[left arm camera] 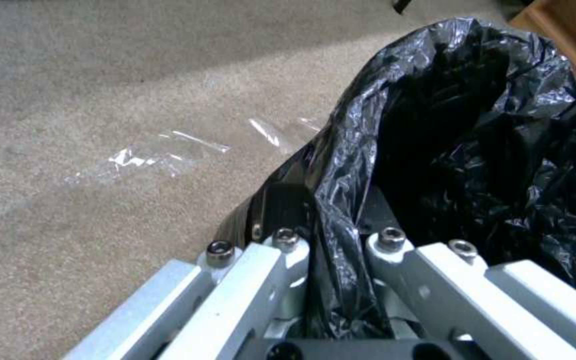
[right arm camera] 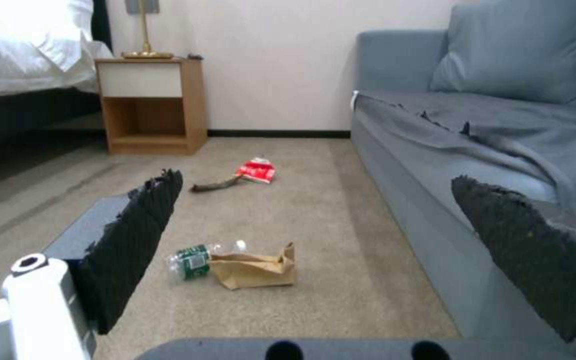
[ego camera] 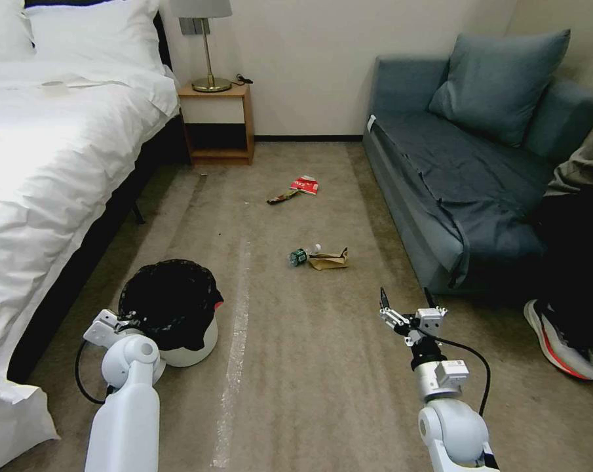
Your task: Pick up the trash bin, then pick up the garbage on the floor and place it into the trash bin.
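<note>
The trash bin, white with a black bag over its rim, stands on the carpet by the bed. My left gripper is shut on its near rim; the left wrist view shows my left gripper pinching rim and bag. My right gripper hangs open over bare carpet in front of the sofa, holding nothing. Ahead of the right gripper lies the garbage: a clear bottle touching a brown paper bag, and farther off a red-and-white packet beside a dark wrapper.
A white bed runs along the left and a blue sofa along the right. A wooden nightstand with a lamp stands at the back wall. A seated person's leg and grey-and-orange sneaker are at the right. A strip of clear tape lies on the carpet.
</note>
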`<state>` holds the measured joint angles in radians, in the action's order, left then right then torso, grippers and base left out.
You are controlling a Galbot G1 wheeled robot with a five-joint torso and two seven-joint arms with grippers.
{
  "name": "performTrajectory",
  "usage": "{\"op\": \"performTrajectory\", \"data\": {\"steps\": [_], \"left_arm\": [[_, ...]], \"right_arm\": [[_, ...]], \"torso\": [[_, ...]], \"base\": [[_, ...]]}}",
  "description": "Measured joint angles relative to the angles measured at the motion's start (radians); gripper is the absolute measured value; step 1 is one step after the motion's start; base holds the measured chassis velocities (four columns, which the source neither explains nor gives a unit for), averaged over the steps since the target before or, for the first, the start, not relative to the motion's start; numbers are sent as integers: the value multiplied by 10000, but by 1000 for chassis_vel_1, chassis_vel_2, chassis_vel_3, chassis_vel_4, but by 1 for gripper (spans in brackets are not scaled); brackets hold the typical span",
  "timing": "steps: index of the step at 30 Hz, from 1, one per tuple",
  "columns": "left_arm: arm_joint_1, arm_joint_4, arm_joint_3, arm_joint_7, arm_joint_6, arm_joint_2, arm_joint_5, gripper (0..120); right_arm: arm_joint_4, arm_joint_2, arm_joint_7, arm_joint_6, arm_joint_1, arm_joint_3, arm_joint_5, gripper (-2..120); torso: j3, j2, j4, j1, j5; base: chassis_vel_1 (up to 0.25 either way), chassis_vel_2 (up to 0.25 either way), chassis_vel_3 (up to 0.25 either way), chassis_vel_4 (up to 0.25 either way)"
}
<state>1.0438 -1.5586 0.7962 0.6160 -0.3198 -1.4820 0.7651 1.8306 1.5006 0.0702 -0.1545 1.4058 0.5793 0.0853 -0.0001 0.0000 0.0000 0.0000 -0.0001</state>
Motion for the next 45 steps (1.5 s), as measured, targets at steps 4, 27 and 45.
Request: {"op": "performTrajectory", "data": {"steps": [4,27,45], "left_arm": [[111,-95,19,-4,34,-11,1,4],[2153,-3717,-237,-1907,305,-191,-4183,4],[3206,-4789,-197,-3018,409,-490,-4355,4]], "right_arm": [[-56,-2,-5,0,-7,-9,4,100],[-533,130,-1431,-802,-471,-64,-1690,100],[-814,76,-855,-1205,-600,43,-1574,100]], "torso": [[1,0,-1,0,0],[2,-3,0,1,0],[1,-1,0,1,1]], "base": [[0,0,0,0],[0,0,0,0],[0,0,0,0]]}}
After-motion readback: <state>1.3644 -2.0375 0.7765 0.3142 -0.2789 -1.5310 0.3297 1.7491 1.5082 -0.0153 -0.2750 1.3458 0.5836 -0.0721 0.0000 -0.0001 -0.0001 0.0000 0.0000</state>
